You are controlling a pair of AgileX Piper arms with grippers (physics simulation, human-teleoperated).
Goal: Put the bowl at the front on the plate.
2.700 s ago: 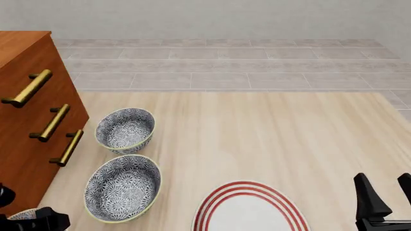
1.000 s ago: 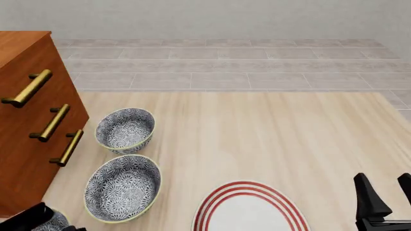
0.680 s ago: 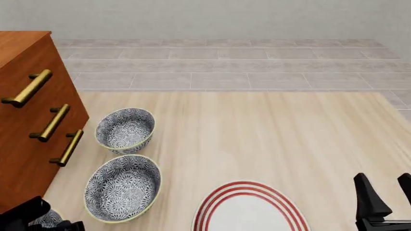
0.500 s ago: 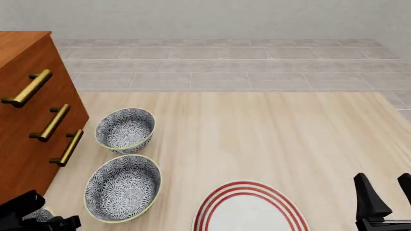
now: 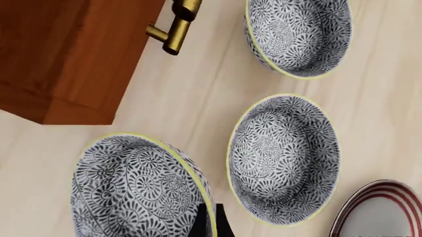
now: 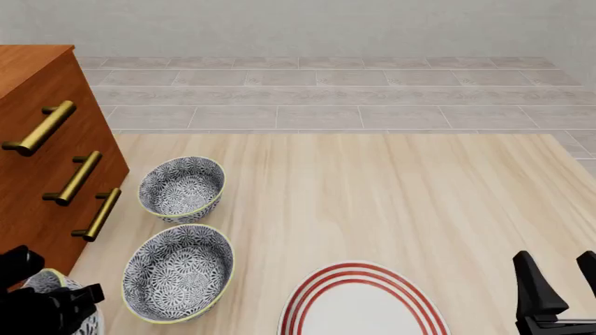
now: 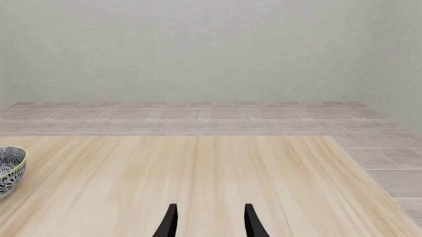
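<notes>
The left end effector (image 6: 56, 307) now pinches the rim of the bowl (image 6: 51, 307) and has raised it beside the cabinet (image 6: 38, 139), so the carry to the plate (image 6: 363, 303) can begin; the right end effector (image 6: 559, 289) waits, fingers spread
</notes>
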